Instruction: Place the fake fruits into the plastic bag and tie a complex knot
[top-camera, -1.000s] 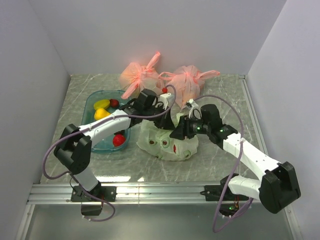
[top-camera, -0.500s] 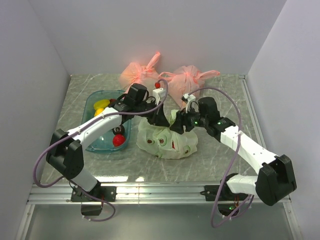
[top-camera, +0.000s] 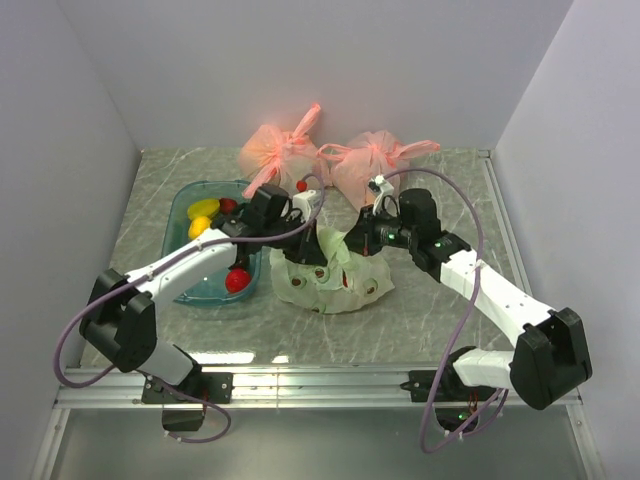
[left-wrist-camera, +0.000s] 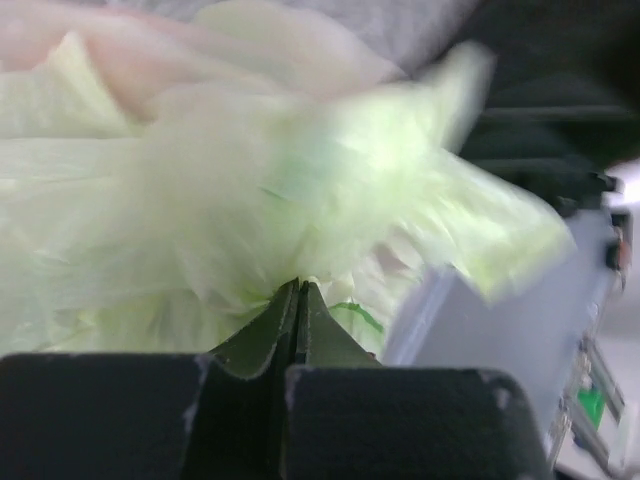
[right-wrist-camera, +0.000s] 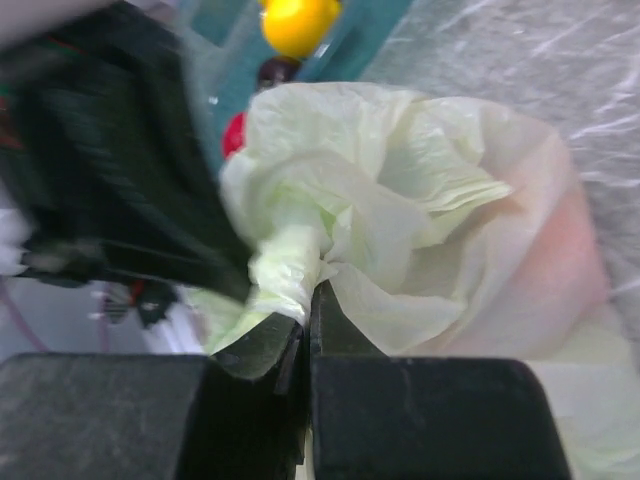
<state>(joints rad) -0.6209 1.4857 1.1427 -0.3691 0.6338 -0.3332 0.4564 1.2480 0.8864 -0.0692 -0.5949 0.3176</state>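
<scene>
While the plastic bag (top-camera: 335, 285) sits bulging mid-frame on the desk (top-camera: 430, 320), the left gripper (top-camera: 312, 248) and right gripper (top-camera: 358, 240) each pinch its green film; they are close together over the bag's mouth.

A teal plastic tub (top-camera: 178, 215) sits on the left side of the grey marbled table (top-camera: 430, 325). Two knotted salmon-pink bags lie behind it by the white back wall (top-camera: 320, 70). The nearer pink bag (top-camera: 270, 152) is just past the tub's far right corner, and the other pink bag (top-camera: 368, 168) is farther right. A metal rail (top-camera: 320, 385) runs across well in front of the tub.
</scene>
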